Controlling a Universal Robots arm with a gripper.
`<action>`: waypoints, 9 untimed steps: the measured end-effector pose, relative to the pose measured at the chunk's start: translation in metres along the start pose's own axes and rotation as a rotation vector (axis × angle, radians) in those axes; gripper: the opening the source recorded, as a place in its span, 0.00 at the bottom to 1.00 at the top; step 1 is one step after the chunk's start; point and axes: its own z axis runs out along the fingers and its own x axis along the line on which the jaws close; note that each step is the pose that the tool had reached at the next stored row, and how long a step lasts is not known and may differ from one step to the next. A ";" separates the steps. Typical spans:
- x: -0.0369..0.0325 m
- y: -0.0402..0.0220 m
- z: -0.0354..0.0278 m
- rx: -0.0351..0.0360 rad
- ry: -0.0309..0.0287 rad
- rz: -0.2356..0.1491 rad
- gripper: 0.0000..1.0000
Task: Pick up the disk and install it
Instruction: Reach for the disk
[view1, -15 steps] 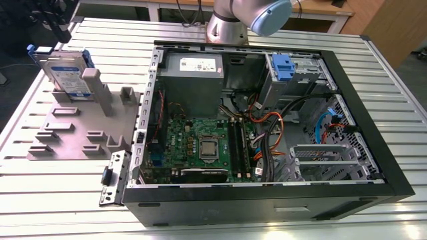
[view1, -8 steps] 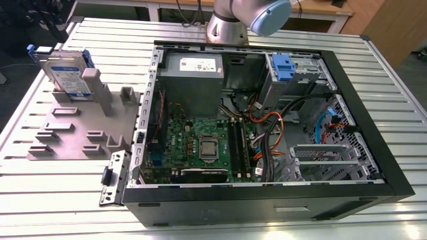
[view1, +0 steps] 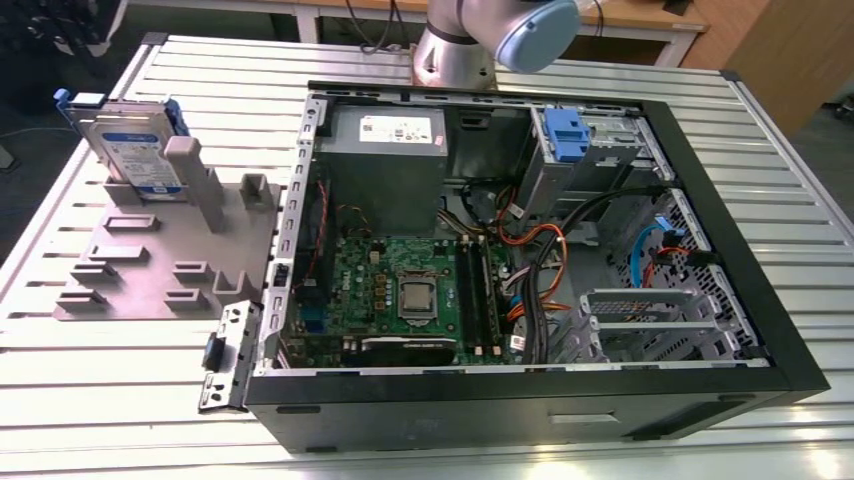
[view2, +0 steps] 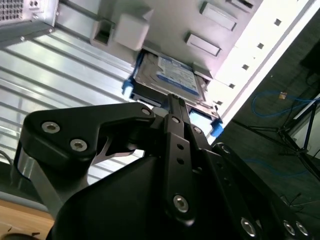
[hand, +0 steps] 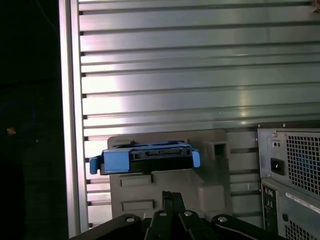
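The disk (view1: 134, 140) stands on edge in a grey slotted holder (view1: 147, 270) on the exterior view's left, its blue-and-white label facing out and blue rails around it. Both wrist views look down on the disk (view2: 167, 77) (hand: 145, 157) from above. My gripper (view2: 174, 100) (hand: 169, 196) hangs over it with a gap between them. Its black fingers are pressed together, shut on nothing. In the exterior view, the arm's grey joint (view1: 494, 40) shows behind the computer case.
An open black computer case (view1: 747, 250) lies on the ribbed metal table (view1: 120, 400), with a motherboard, cables, a grey power supply (view1: 387, 140) and a drive bay with a blue tab (view1: 567, 135). The case's back panel (hand: 295, 165) sits beside the holder.
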 end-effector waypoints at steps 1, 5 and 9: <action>0.0046 0.0010 0.0006 0.0001 0.0002 0.000 0.11; 0.0222 0.0038 0.0041 0.0001 0.0002 0.000 0.11; 0.0326 0.0050 0.0066 0.0001 0.0004 0.000 0.11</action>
